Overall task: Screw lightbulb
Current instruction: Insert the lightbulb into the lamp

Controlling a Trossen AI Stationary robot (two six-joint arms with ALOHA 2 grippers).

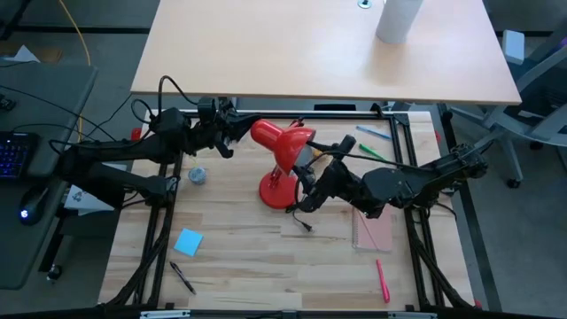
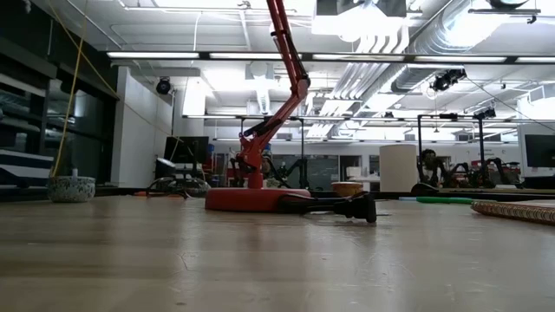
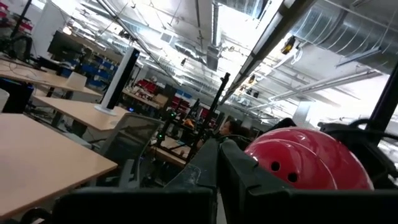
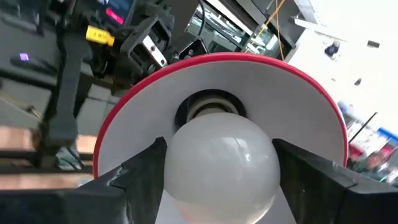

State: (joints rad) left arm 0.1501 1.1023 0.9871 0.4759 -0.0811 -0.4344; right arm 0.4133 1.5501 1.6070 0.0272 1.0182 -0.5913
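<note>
Item: small white rounded glass lightbulb [image 4: 221,163], smooth and glossy, which we find seated in the socket inside the red metal desk lamp's shade [image 4: 311,118]. Its long axis runs along the shade's axis, screw base inward, dome toward the right gripper [image 4: 219,168]. We see those fingers flanking the dome (contact unclear). The left gripper [image 1: 232,133], fingers together, sits behind the shade.
</note>
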